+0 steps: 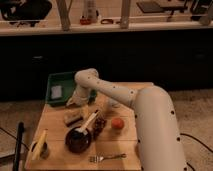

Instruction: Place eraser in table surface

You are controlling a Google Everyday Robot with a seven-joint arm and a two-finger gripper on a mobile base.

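The eraser (72, 118), a small tan oblong block, lies flat on the wooden table surface (55, 131), left of middle. My gripper (75, 102) hangs just above and behind the eraser, at the near edge of the green tray. The white arm (150, 115) reaches to it from the lower right. I see a small gap between the gripper and the eraser.
A green tray (65, 80) with a pale square (56, 92) sits at the back left. A dark bowl (78, 141) with a spoon, an orange fruit (117, 123), a fork (107, 157) and a yellow banana-like thing (39, 144) lie on the table.
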